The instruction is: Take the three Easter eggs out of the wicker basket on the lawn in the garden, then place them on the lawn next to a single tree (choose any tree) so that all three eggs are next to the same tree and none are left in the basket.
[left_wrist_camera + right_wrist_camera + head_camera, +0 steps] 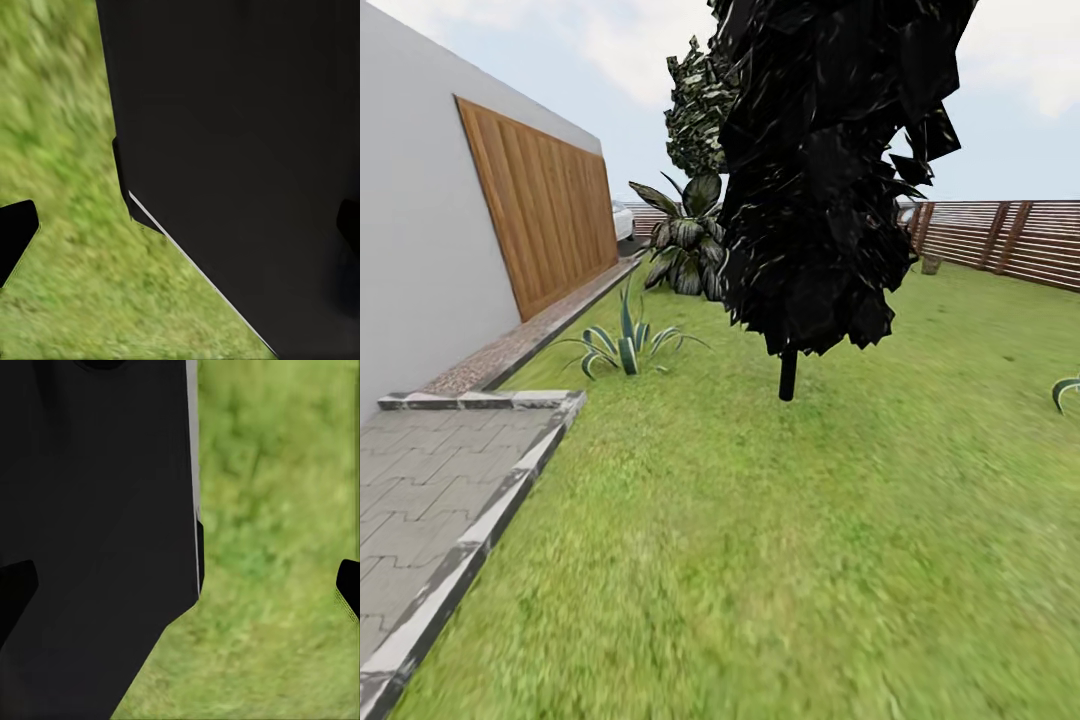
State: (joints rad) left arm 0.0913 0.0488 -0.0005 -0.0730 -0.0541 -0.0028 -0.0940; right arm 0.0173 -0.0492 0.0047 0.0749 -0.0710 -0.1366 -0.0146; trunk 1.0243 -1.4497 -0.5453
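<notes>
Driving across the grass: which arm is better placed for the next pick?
Right, marginally. The left pincer and right pincer hang open and empty over mottled green lawn. A small brown object by the slatted wooden fence, possibly the basket, sits far ahead, right of centre.

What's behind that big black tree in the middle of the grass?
Behind the dark tree stand a broad-leafed plant and a second leafy tree, with the slatted fence to the right. The dark foliage covers whatever lies directly behind it.
</notes>
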